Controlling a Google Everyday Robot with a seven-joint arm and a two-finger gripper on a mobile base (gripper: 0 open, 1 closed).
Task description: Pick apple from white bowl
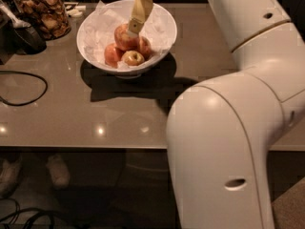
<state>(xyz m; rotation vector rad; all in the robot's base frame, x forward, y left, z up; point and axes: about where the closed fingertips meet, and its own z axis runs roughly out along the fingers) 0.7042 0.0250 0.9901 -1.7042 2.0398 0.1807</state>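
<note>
Jaws at apple point(123, 38) (in white bowl point(167, 32))

glossy grey-brown desk point(95, 113) with small light reflections near its front edge, dark floor point(95, 194) underneath. black cable point(29, 88) loops by the left edge, snack jar point(44, 14) at the far left corner. gripper point(133, 31) hangs near the far edge.

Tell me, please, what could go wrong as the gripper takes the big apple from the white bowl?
The gripper sits at the top of the round apple, so a grasp may slip. Three smaller apples crowd beside it and could be knocked or caught instead. A hard push might shift the white bowl on the smooth table.
</note>
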